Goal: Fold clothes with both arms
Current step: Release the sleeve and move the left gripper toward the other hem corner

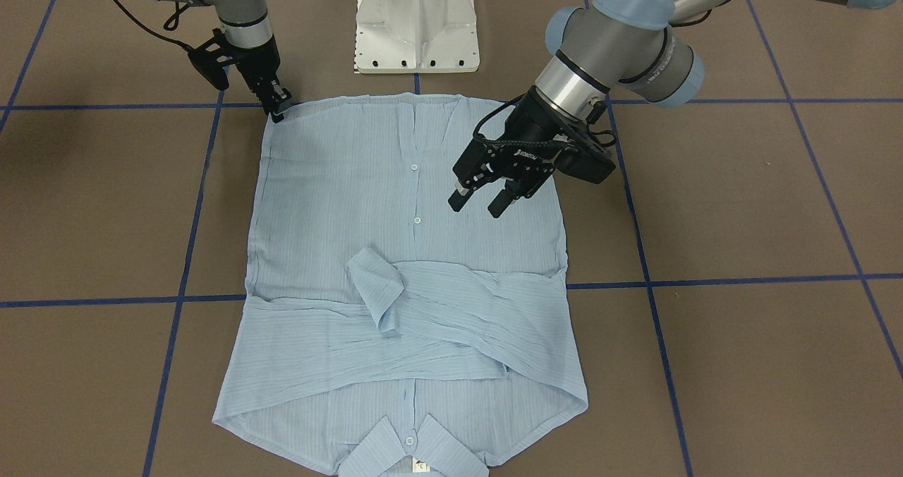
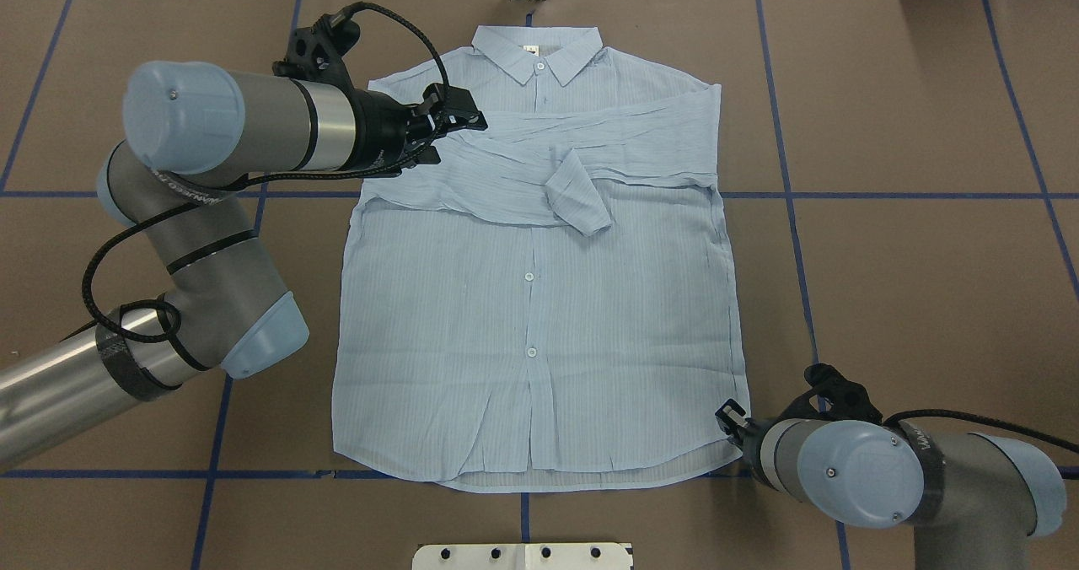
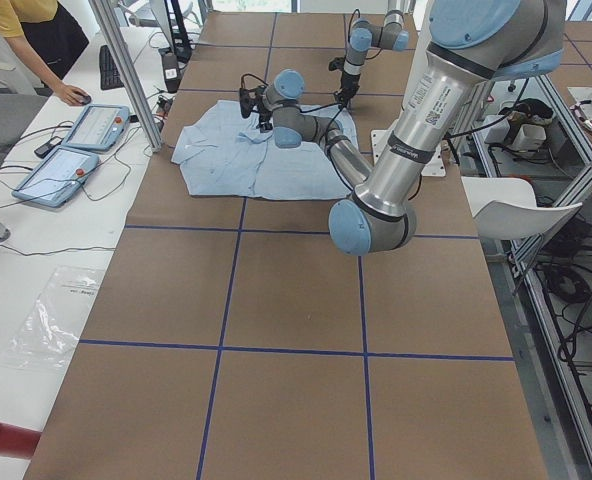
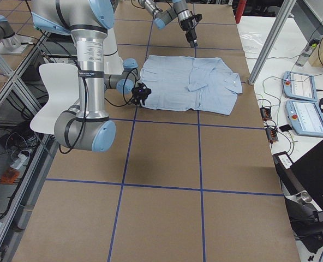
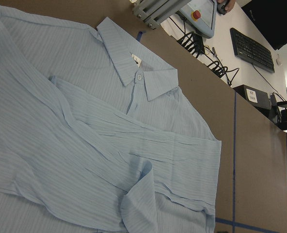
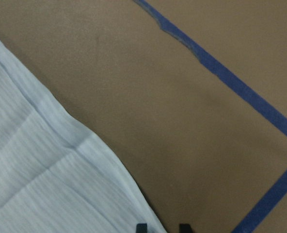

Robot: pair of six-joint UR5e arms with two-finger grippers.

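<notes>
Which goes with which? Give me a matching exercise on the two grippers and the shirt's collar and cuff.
1 left gripper
2 right gripper
3 collar
4 cuff

a at the hem corner of the shirt
b lying on the crossed sleeves
c open, above the shirt
d at the end farthest from the white pedestal

Pairs: 1-c, 2-a, 3-d, 4-b
</notes>
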